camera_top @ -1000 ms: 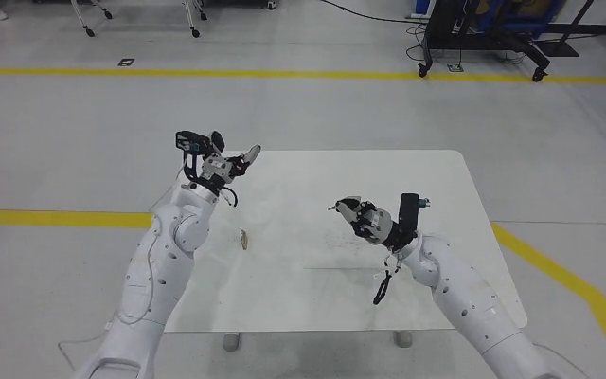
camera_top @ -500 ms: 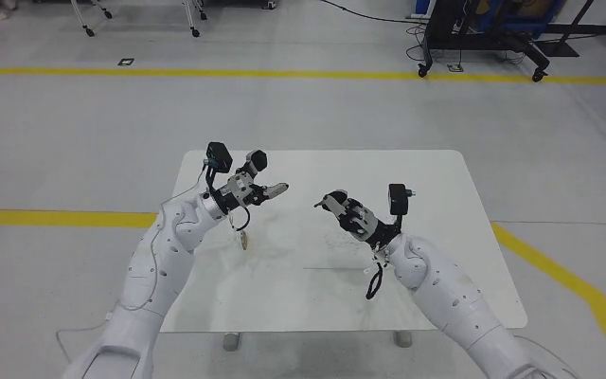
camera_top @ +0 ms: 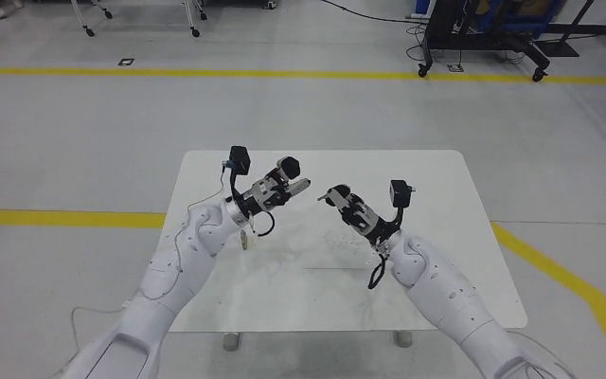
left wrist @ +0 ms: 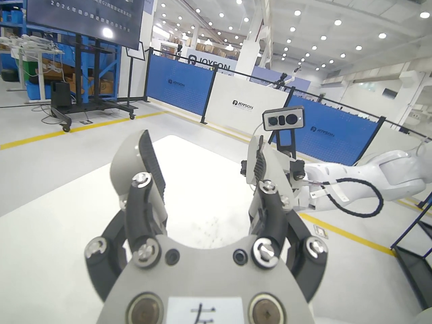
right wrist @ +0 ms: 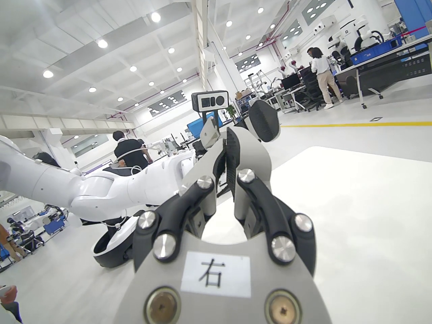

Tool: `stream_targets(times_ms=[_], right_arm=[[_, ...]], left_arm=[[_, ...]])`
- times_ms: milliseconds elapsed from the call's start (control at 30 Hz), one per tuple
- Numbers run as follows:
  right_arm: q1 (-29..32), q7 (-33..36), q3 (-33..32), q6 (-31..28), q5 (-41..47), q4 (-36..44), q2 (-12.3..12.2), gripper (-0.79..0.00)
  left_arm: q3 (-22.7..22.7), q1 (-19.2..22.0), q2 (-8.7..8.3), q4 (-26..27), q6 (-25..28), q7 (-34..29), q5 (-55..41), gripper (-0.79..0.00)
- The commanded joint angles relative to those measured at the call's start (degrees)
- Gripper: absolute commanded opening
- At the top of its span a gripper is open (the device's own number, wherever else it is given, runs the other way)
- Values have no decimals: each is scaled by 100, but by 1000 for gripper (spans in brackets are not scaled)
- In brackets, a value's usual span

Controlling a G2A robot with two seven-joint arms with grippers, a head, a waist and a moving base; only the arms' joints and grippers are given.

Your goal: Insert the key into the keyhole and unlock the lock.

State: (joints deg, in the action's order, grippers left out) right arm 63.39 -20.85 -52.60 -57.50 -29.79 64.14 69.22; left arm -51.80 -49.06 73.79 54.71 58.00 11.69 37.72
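top view: sm tan lock/key obj [camera_top: 244,239] lying on tbl [camera_top: 426,175].

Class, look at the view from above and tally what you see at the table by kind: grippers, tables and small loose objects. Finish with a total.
Grippers: 2, the left gripper and the right gripper
Tables: 1, the white table
Small loose objects: 1, a small tan object, too small to identify
Total: 4
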Motion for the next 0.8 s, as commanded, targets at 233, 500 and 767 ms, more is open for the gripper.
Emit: stream_targets(times_ms=[233, 500, 767], right_arm=[[-12, -438, -56, -50, -320, -214, 111, -785], [-118, -615, 69, -50, -239, -432, 191, -785], [-323, -528, 327, -50, 73, -594, 275, -785]], left_arm=[[726, 309, -167, -42, 0, -1076, -1551, -40], [996, 262, -312, 177, 0, -2001, -3104, -31], [1062, 253, -328, 286, 0, -2445, -3510, -234]])
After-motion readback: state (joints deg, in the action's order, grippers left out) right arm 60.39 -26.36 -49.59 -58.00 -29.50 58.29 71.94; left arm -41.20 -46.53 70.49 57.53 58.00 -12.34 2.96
